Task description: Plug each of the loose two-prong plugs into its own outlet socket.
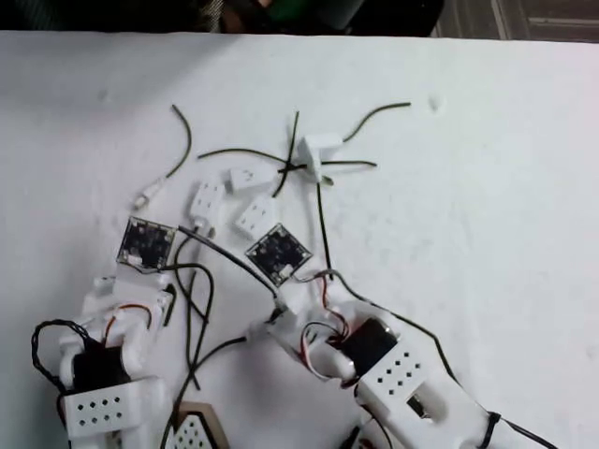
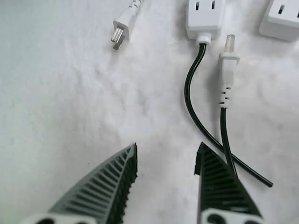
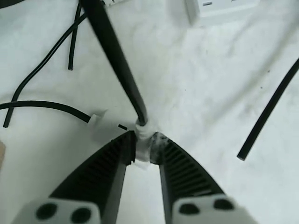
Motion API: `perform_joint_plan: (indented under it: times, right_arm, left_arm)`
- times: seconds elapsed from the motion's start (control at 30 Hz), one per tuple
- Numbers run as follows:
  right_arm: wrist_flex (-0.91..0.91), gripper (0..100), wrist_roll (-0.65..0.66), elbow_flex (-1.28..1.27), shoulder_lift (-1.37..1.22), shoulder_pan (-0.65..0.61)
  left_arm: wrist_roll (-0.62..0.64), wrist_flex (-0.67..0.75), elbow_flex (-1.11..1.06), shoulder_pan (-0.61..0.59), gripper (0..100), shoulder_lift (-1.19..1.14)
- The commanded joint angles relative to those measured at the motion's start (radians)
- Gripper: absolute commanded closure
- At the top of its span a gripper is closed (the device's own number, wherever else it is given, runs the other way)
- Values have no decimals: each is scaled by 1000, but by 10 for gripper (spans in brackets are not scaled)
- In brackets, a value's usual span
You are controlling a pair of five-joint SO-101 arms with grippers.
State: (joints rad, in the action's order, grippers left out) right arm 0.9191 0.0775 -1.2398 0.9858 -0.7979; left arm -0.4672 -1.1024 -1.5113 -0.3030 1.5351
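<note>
One table (image 1: 505, 206): white, with everything laid on it.
Left arm (image 1: 108, 360): folded low, wrist tipped down at the table.
Right arm (image 1: 412, 383): stretched low and forward towards the sockets.
Left pincer (image 2: 167, 148): held wide, with nothing between the jaws.
Right pincer (image 3: 145, 138): closed narrowly on the held plug (image 3: 142, 150), which is gripped by its white body, its black cord (image 3: 112, 51) running ahead of the tips.
Corded socket (image 2: 205, 14): ahead of the left pincer, slots bare.
Second socket (image 2: 282, 18): also ahead of the left pincer, beside the corded one, slots bare.
Third socket (image 3: 219, 7): well ahead of the right pincer, its visible slots bare.
Far socket block (image 1: 318, 150): beyond both pincers among crossed cords; whether it is filled cannot be told.
Stray plug (image 2: 120, 30): ahead of the left pincer, well apart from the sockets, prongs free.
Corded plug (image 2: 228, 65): ahead of the left pincer, just beside the corded socket's lead, prongs free.
Done: no plug is seen seated; one is held.
Remaining: every insertion is judged outstanding.
</note>
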Motion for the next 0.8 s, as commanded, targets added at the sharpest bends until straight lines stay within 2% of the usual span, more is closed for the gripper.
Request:
perform_joint_plan:
  times: [0.0,0.27,0.43,0.77]
  right_arm:
    - [22,981,51,-8,13,2]
    - [39,981,64,-21,4,107]
    - [33,981,64,-61,5,128]
    - [33,981,55,-54,13,90]
  left_arm:
    - [-8,0,14,-8,789,13]
    - [-8,-2,14,-8,789,13]
    - [-8,-2,14,-8,789,13]
    - [-8,-2,14,-8,789,13]
